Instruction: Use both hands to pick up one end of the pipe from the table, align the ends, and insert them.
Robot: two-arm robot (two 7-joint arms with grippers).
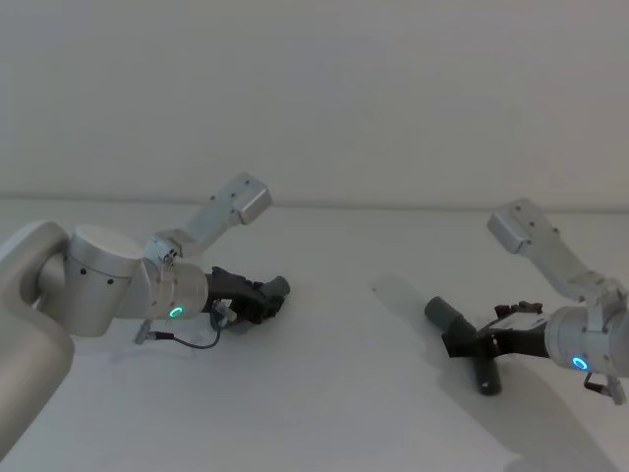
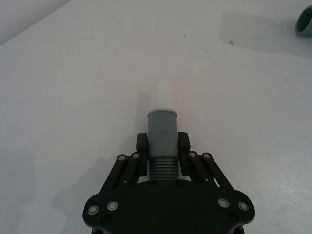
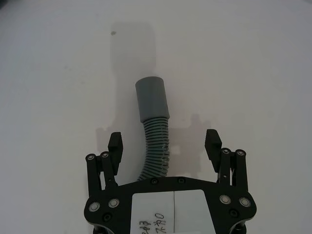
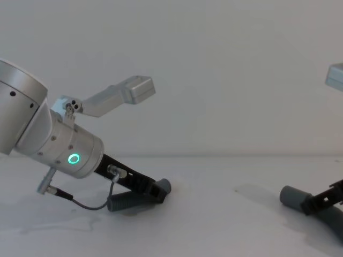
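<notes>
Head view has the left gripper (image 1: pixel 267 297) low over the white table (image 1: pixel 334 413), left of centre, and the right gripper (image 1: pixel 464 340) down at the near right. From the left wrist view the left gripper (image 2: pixel 163 145) is clenched on the short hose piece (image 2: pixel 162 165), its fingers (image 2: pixel 142 146) pressed on either side of the ribs just behind the smooth cuff (image 2: pixel 162 127), which juts out past the fingertips and ends in a plain rim (image 2: pixel 162 110). Chest view shows that piece's ribbed tail (image 4: pixel 122 203) trailing down to the table beneath the gripper. On the right, the second hose piece (image 1: pixel 470 344) lies on the table, well apart from the first. In the right wrist view the right gripper (image 3: pixel 164 142) is spread wide with its fingers (image 3: pixel 115 144) clear on both sides of the ribbed hose (image 3: pixel 156 146), and the grey cuff (image 3: pixel 152 100) lies beyond them.
</notes>
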